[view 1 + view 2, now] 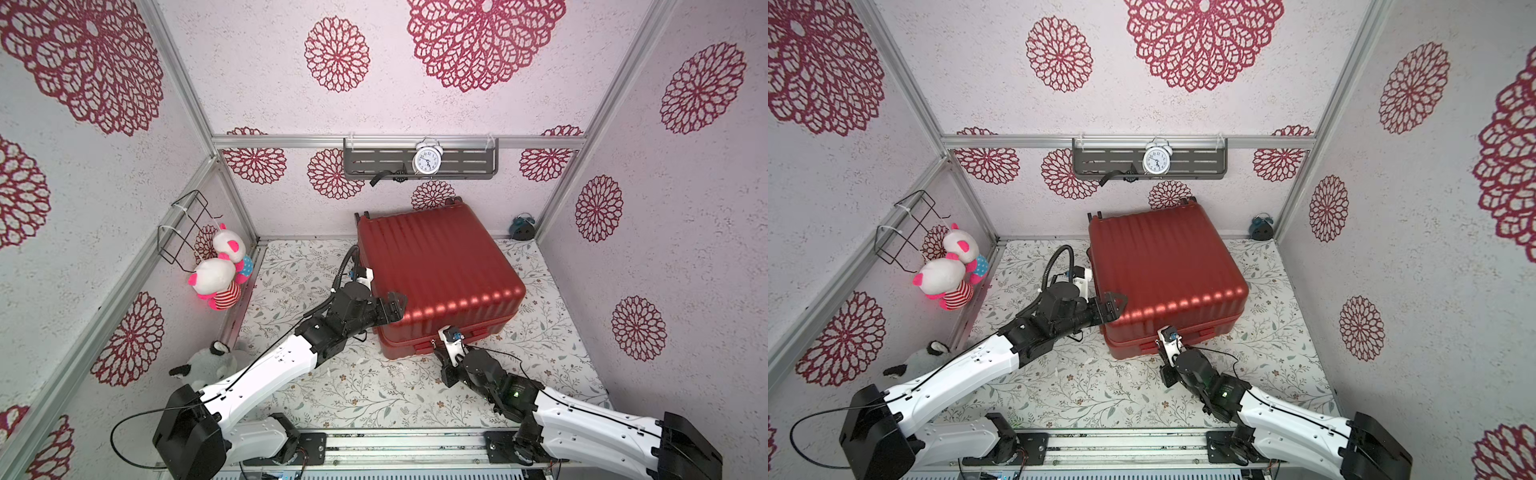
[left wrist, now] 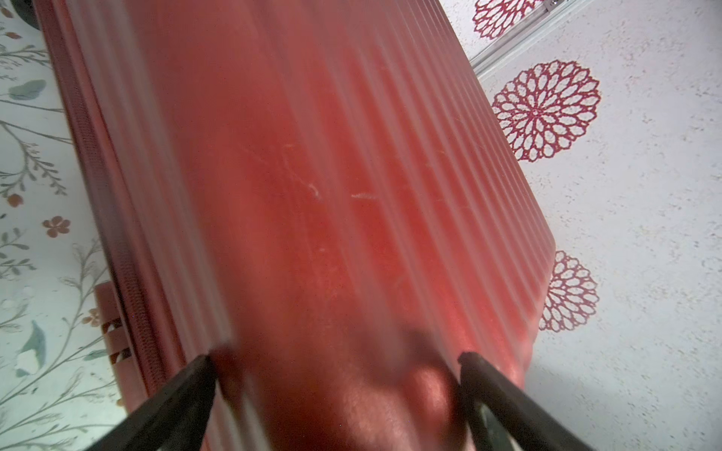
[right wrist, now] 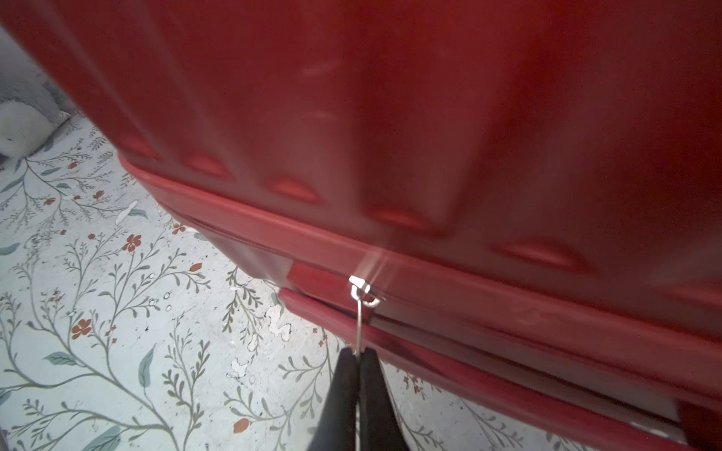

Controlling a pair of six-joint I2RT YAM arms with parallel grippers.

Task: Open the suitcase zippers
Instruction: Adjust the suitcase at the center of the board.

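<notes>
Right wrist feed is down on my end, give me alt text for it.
The right gripper, jaws shut, pinches a thin silver zipper pull on the seam of the glossy red suitcase, which fills most of the view. The case sits on the floral-patterned table surface, with part of a grey-white plush toy at the frame's edge.

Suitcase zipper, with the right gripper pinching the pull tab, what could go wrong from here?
1. The right gripper is shut on just the end of the thin metal zipper pull; a hard tug could slip it free.
2. The left gripper is open across the suitcase corner, not clamping it, so the case may slide on the floral table as the zipper is dragged.
</notes>
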